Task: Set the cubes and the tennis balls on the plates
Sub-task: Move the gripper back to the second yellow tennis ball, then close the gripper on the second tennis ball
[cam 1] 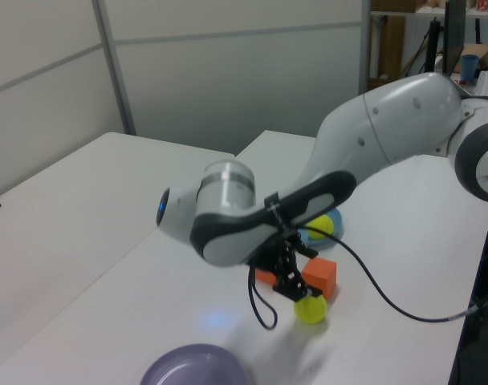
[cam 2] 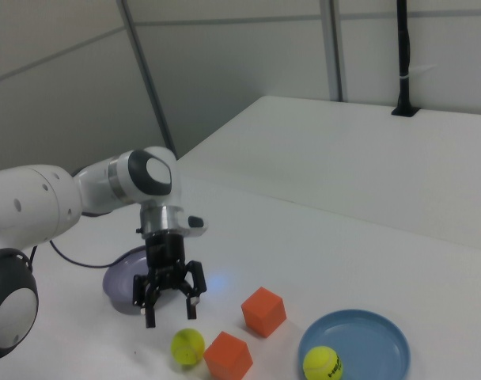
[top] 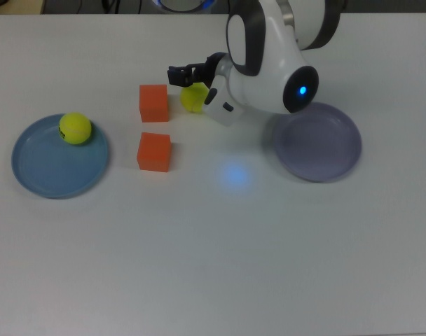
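the gripper [cam 2: 170, 299] hangs above the table [top: 213, 252] with its 2 black fingers [cam 2: 149, 305] spread wide and nothing between them. in the right view the jaws point down and touch nothing; the free tennis ball [cam 2: 187, 346] lies just below and a little toward the right view's right of them, clear of both fingers. in the top view the same ball [top: 193, 98] sits right beside the finger ends, partly hidden by the white wrist, and in the left view the ball [cam 1: 311, 307] rests on the table directly under the black fingers.

2 orange cubes stand past the ball from the jaws. in the top view the farther cube [top: 153, 103] is just beyond the ball toward the top view's left, and the nearer cube [top: 154, 151] lies below it, apart from it, both with flat faces up and edges roughly square to the table's edges. neither cube is touched.

well beyond the cubes, at the top view's left, the light blue plate [top: 38, 168] holds the other tennis ball [top: 75, 128] near its upper rim. that ball carries a small black printed mark, which in the right view [cam 2: 322, 363] shows as dark lettering too small to read.

on the other side of the jaws, behind the wrist, the lavender plate [top: 325, 150] lies flat on the table with nothing on it; the arm's wrist with its blue light overlaps its rim in the top view.
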{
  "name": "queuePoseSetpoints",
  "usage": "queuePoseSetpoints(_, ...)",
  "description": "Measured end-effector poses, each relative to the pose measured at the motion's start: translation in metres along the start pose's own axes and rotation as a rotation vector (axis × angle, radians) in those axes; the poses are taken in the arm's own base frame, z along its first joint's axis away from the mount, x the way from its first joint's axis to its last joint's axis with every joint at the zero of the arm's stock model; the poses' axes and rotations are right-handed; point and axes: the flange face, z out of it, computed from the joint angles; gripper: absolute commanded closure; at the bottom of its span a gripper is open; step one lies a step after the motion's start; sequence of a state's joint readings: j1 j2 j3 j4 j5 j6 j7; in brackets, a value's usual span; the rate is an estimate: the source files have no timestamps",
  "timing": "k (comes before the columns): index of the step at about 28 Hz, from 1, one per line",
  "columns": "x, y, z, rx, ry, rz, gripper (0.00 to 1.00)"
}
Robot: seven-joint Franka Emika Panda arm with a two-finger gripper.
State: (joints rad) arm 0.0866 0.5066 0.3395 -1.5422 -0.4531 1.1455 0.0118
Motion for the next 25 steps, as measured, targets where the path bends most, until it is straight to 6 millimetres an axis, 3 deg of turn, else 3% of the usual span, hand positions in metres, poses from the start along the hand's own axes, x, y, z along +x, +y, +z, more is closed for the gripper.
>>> queuePoseSetpoints(10, 0.038, -0.029, 0.033, -0.014, -0.083, -0.015, 0.00)
queuePoseSetpoints(17, 0.048, -0.048, 0.037, -0.034, -0.096, -0.030, 0.00)
queuePoseSetpoints(25, 0.053, -0.042, 0.038, -0.104, -0.087, -0.002, 0.00)
